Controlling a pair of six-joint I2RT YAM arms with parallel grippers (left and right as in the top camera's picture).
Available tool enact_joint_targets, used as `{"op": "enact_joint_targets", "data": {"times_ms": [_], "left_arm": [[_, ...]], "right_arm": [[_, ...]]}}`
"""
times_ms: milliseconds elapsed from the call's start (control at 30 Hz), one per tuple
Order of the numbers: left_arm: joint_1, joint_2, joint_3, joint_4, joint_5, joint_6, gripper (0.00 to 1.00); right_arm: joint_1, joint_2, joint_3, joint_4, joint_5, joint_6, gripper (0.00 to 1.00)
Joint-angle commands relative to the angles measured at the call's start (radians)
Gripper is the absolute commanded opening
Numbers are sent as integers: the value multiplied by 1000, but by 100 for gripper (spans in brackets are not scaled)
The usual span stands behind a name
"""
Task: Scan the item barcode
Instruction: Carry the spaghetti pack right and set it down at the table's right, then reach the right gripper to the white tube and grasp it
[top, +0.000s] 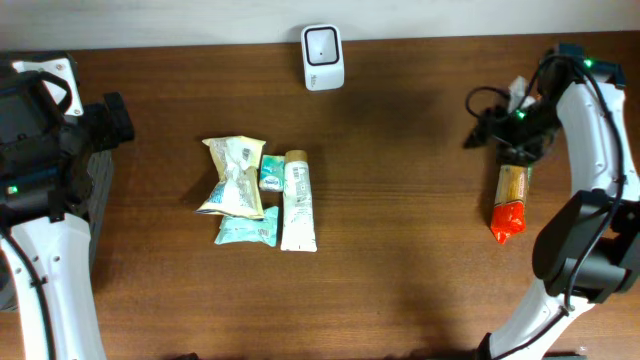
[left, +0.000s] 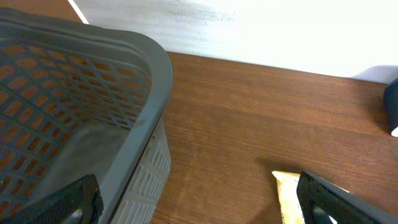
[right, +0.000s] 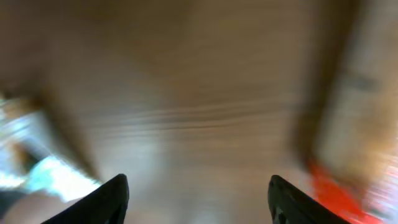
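An orange and red pouch lies flat on the table at the right. My right gripper hovers just behind it, apart from it. The right wrist view is blurred, but my right gripper stands open there with only bare wood between its fingers, and a smear of the red pouch shows at the lower right. The white barcode scanner stands at the back centre. My left gripper is at the far left; in the left wrist view the left gripper is wide open and empty.
A cluster of items lies mid-table: a yellow snack packet, a teal packet, a white tube and a small teal item. A grey mesh basket stands at the left edge, with the yellow packet's corner beyond my left gripper's right finger.
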Motion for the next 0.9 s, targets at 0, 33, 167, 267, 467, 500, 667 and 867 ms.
{"op": "enact_joint_targets", "data": {"times_ms": [0,33,167,267,467,500,667,867], "left_arm": [[2,-14,8,1,8,-10,99],[2,-14,8,1,8,-10,99],[2,-14,8,1,8,-10,99],[2,-14,8,1,8,-10,99],[2,-14,8,1,8,-10,99],[2,-14,8,1,8,-10,99],[2,-14,8,1,8,-10,99],[2,-14,8,1,8,-10,99]], "right_arm": [[140,-13,-29,87,-180,-37,67],[204,-13,-66,147,-180,7,63],[372,-13,-230,356,-183,150,49],[472,-13,-370,542,-230,226,45],[637,-13,-561,899,-214,412,45],[654,-13,-576,935,-191,443,43],[705,-12,-584,964,-95,487,30],[706,-16,-583,968,-113,452,4]]}}
